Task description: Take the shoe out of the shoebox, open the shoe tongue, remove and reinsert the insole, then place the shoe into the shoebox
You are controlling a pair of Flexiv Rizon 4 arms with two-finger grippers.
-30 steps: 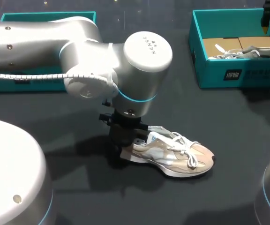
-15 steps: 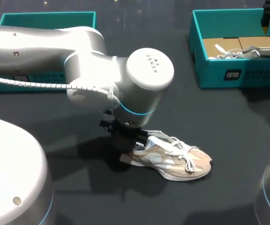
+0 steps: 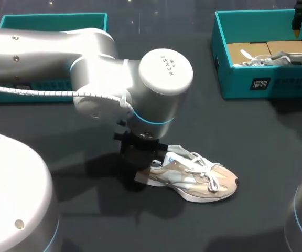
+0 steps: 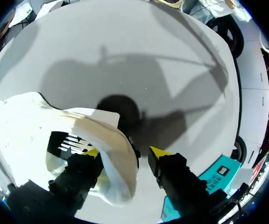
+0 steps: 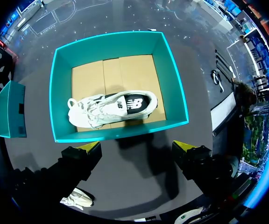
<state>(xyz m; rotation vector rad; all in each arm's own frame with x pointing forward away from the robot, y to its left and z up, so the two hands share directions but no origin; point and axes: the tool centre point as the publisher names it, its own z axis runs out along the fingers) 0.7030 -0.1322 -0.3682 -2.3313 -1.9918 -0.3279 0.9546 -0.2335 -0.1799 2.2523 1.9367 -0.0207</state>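
A beige shoe (image 3: 195,177) with white laces lies on its sole on the dark table, toe pointing right. My left gripper (image 3: 140,160) comes straight down on its heel. In the left wrist view one fingertip (image 4: 91,152) is inside the heel opening (image 4: 118,154) and the other fingertip (image 4: 157,151) stands outside, a small gap away from the heel wall, so the left gripper (image 4: 125,151) is open. My right gripper (image 5: 137,145) hangs open and empty above the near wall of the teal shoebox (image 5: 60,93). A second, white shoe (image 5: 111,107) lies in that box.
The teal shoebox (image 3: 235,84) stands at the back right with cardboard on its floor. Another teal shoebox stands at the back left, partly hidden by my left arm. My right gripper (image 3: 299,16) shows only at the back right corner.
My left gripper's fingers have spread and let go of the shoe's heel. Before that the arm shifted the shoe slightly toward the left and front.
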